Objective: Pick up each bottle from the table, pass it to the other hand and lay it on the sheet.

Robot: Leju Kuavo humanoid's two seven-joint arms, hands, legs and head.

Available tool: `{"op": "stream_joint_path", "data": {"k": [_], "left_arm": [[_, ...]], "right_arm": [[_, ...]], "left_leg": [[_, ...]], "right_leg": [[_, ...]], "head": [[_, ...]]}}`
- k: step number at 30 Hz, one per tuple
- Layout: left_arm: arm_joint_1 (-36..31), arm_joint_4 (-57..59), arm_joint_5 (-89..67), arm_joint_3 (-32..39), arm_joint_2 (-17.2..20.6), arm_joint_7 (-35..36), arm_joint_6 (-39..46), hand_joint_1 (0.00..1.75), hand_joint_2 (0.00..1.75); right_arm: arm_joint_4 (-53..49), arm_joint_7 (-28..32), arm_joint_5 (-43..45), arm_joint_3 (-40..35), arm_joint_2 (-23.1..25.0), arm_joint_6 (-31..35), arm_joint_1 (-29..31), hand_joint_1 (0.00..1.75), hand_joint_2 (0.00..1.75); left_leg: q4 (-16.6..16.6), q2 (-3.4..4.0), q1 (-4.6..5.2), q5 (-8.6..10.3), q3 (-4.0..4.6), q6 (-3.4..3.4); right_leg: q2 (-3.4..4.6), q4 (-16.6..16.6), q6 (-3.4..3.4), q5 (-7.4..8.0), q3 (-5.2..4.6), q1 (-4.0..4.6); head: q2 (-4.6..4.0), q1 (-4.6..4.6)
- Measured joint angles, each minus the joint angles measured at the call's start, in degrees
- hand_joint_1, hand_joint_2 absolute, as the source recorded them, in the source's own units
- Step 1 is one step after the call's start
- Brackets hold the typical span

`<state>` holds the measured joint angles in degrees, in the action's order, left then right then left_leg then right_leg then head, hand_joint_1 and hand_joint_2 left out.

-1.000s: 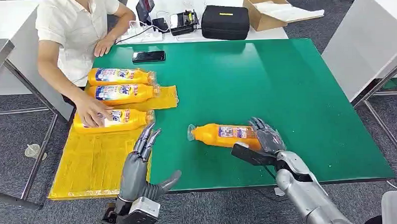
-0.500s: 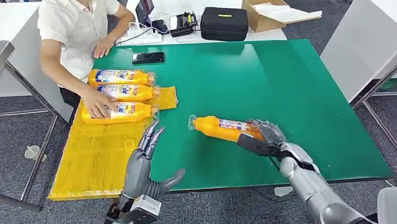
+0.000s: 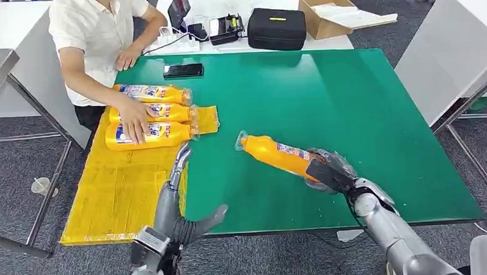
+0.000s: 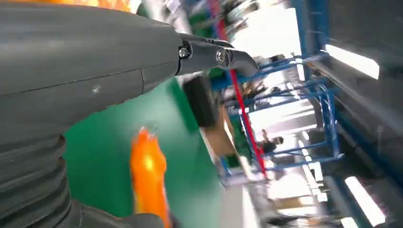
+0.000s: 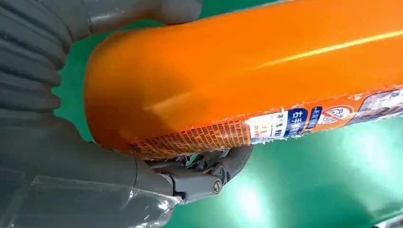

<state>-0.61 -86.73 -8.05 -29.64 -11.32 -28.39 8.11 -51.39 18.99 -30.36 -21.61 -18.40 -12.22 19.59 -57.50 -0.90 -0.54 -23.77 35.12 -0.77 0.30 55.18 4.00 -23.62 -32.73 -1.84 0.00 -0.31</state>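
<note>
The right hand (image 3: 329, 171) grips an orange bottle (image 3: 278, 154) by its base end, its fingers (image 5: 209, 178) wrapped around the thick bottom with the thumb over the near side. The bottle is off the green counter (image 3: 350, 109) at the front right part of it, held at a slant. Its long axis runs from the hand up and away toward the robot's left, so the clear cap end points toward the yellow sheet (image 3: 114, 191) and the person (image 3: 97, 32), and sits farther from the robot than the base. The label with blue and white print faces up and toward the right side.

The left hand (image 3: 179, 195) holds nothing. It stands at the front edge of the counter, just beside the sheet's right border, with its fingers (image 3: 182, 161) stretched straight out together and pointing away from the robot, and the thumb spread wide toward the bottle. The bottle's cap is near these fingertips but apart from them.

Three more orange bottles (image 3: 151, 113) lie side by side on the far end of the sheet, long axes across the counter, caps pointing to the robot's right. The person's hand (image 3: 133, 120) rests on the nearest of them. A black phone (image 3: 183, 70) lies on the counter beyond them.
</note>
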Motion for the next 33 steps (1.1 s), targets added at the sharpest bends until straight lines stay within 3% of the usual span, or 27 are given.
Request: {"op": "stream_joint_path", "data": {"k": [7, 19, 26, 33], "left_arm": [[0.3, 2.9, 20.2, 1.6, -1.8, 6.2, -4.3, 0.0, 1.75], [-0.7, 11.0, 32.8, 1.4, -1.9, 12.4, -6.4, 0.0, 1.75], [-2.2, 13.9, 32.6, 0.9, -2.0, 11.2, -6.8, 0.0, 1.75], [-6.2, 14.2, 30.0, -0.2, -3.5, 6.9, -6.4, 0.0, 1.75]], "right_arm": [[-7.9, 0.5, 6.9, 1.9, 0.1, -0.3, -4.5, 1.75, 1.75], [-16.9, 3.7, 14.7, 3.0, 5.4, -1.1, -5.3, 1.75, 1.75], [-19.4, 4.6, 14.9, 2.1, 8.6, -1.0, -5.4, 1.75, 1.75], [-19.3, 4.7, 11.5, -4.0, 12.2, -0.4, -5.8, 1.75, 1.75]], "left_leg": [[0.0, 0.0, -0.02, 0.02, 0.25, 0.01], [0.0, 0.03, -0.02, 0.02, 0.43, 0.01], [0.0, -0.01, -0.04, 0.03, 0.48, 0.02], [0.0, 0.0, -0.05, 0.04, 0.48, 0.03]], "right_leg": [[-0.02, 0.0, 0.0, 0.0, -0.23, 0.02], [0.0, 0.0, 0.0, 0.0, -0.45, 0.01], [-0.02, 0.0, 0.0, -0.01, -0.47, 0.01], [-0.02, 0.0, -0.01, 0.0, -0.48, 0.03]], "head": [[0.0, -0.02], [0.0, -0.02], [0.0, 0.0], [0.0, -0.04]]}}
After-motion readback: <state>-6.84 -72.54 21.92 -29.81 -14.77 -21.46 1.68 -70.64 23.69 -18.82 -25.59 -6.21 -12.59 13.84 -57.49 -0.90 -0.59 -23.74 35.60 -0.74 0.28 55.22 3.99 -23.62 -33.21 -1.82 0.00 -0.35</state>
